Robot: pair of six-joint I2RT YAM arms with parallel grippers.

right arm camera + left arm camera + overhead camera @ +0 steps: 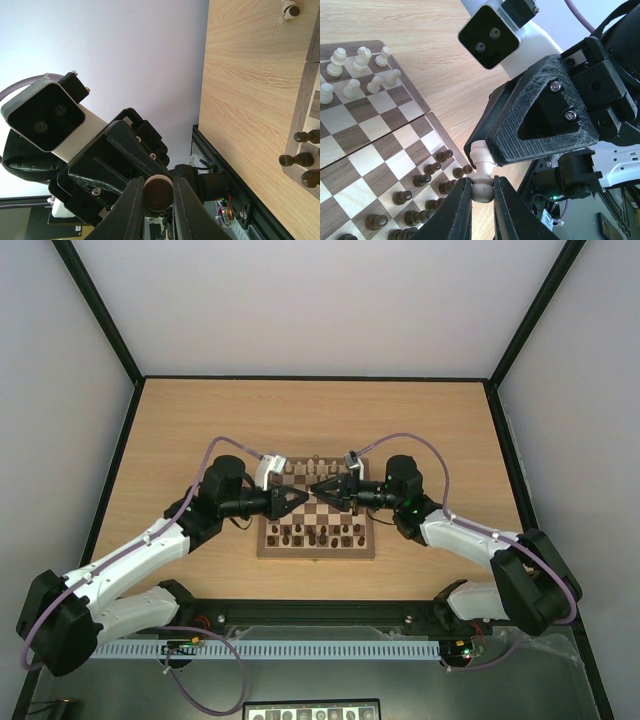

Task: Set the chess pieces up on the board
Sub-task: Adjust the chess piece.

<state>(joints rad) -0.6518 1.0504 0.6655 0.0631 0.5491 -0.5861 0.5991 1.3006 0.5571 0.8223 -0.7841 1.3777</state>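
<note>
Above the middle of the board (266,540) both grippers meet tip to tip on one cream chess piece (483,162). My left gripper (482,194) is shut on its rounded head. My right gripper (158,196) is shut on its base, whose dark round underside (158,192) faces the right wrist camera. In the top view the left gripper (298,498) and the right gripper (326,487) touch noses, and the piece between them is too small to make out. Other cream chess pieces (357,65) stand on the board's far rows.
Dark brown chessmen (420,197) fill the board's near rows (320,533). One cream piece (290,9) shows at the top right of the right wrist view, beside the board's border (300,115). Bare wooden table (200,430) surrounds the board, with black frame rails at the edges.
</note>
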